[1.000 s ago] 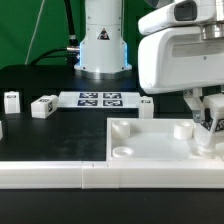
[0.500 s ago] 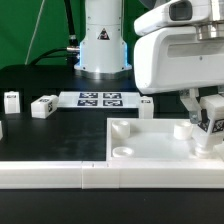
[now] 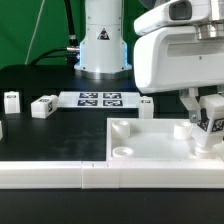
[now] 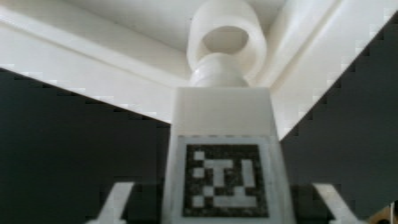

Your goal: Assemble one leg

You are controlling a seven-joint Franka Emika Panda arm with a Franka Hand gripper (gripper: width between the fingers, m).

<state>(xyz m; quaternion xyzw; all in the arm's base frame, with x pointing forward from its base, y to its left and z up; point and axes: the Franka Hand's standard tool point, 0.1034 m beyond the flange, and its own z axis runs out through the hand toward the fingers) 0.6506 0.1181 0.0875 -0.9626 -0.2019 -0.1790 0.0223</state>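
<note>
White leg (image 3: 210, 128) between gripper (image 3: 208, 116) jaws

Tagged leg (image 4: 222, 130) between jaws, tip at socket (image 4: 226, 40)

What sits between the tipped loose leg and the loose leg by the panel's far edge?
The marker board lies between the tipped leg and the other leg; only the exterior view shows it.

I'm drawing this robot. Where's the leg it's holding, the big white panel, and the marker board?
leg (image 4: 226, 120), wrist view, white face above its tag.
white panel (image 3: 155, 140), exterior view, bare flat top.
marker board (image 3: 100, 98), exterior view, its middle, among the tags.
</note>
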